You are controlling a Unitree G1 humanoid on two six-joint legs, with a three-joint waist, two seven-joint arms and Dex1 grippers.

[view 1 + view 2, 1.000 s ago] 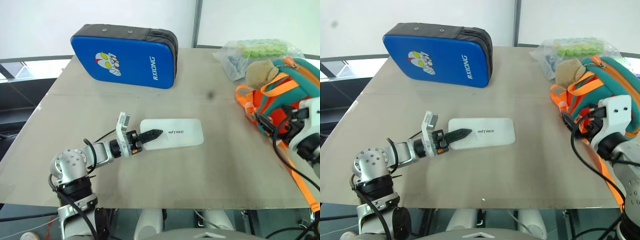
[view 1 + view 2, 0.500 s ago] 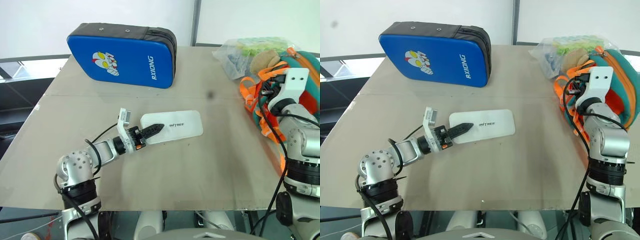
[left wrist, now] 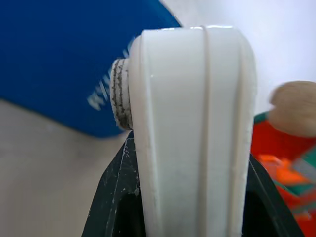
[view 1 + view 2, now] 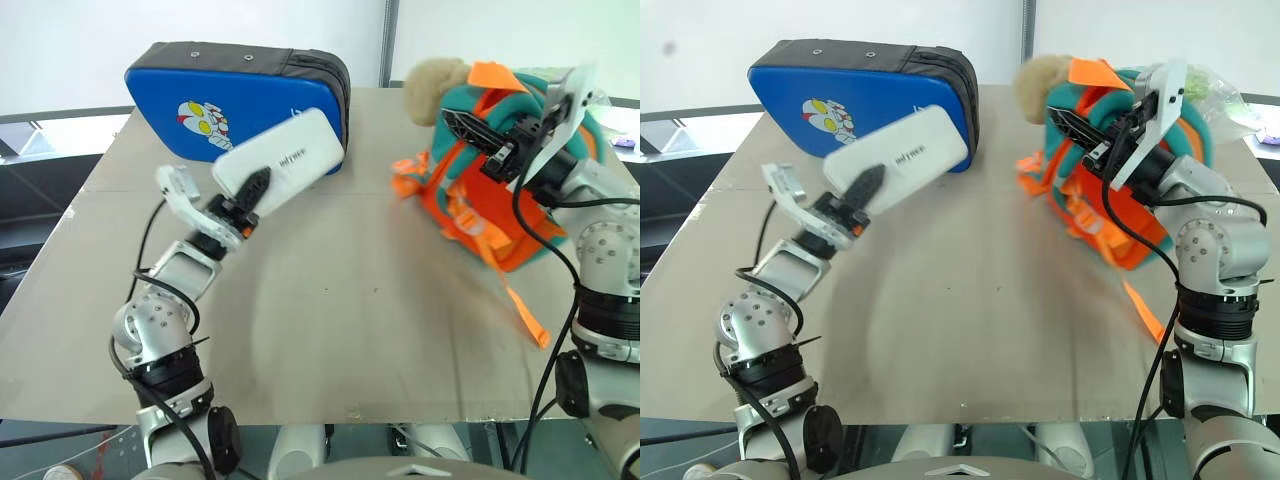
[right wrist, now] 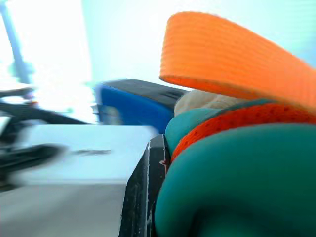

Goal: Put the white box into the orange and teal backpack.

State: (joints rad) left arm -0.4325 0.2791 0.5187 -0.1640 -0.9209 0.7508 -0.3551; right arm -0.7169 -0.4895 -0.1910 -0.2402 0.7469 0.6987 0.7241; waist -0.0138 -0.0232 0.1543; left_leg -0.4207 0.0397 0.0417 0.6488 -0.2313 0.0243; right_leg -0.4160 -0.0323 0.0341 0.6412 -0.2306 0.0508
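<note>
Left eye view: the left pincer [image 4: 252,190] is clamped on the near end of the white box [image 4: 280,164], one black finger lying across the box's lettered top face. The box is lifted clear of the counter [image 4: 330,300] and tilted, its far end raised; it stands in front of the blue pad [image 4: 200,100], overlapping the pad's lower right corner in this view. The blue pad, printed with a cartoon figure and white lettering, lies at the far left of the counter.

To the right of the white box, well apart from it, the right pincer [image 4: 470,132] is closed on the teal upper edge of the orange and teal backpack [image 4: 470,205]. The backpack leans with its top toward the white box, orange straps trailing over the counter toward the near right edge. A tan plush toy [image 4: 436,88] sits at the top of the backpack, on the side nearer the blue pad. A clear plastic bag [image 4: 1210,85] lies behind the backpack at the counter's far right.

Left wrist view: the white box [image 3: 195,133] is seen end-on between the two black fingers [image 3: 116,197], with the blue pad behind it.

Right wrist view: the teal rim of the backpack [image 5: 237,182] lies against a black finger [image 5: 145,192], an orange strap [image 5: 232,59] arching above.
</note>
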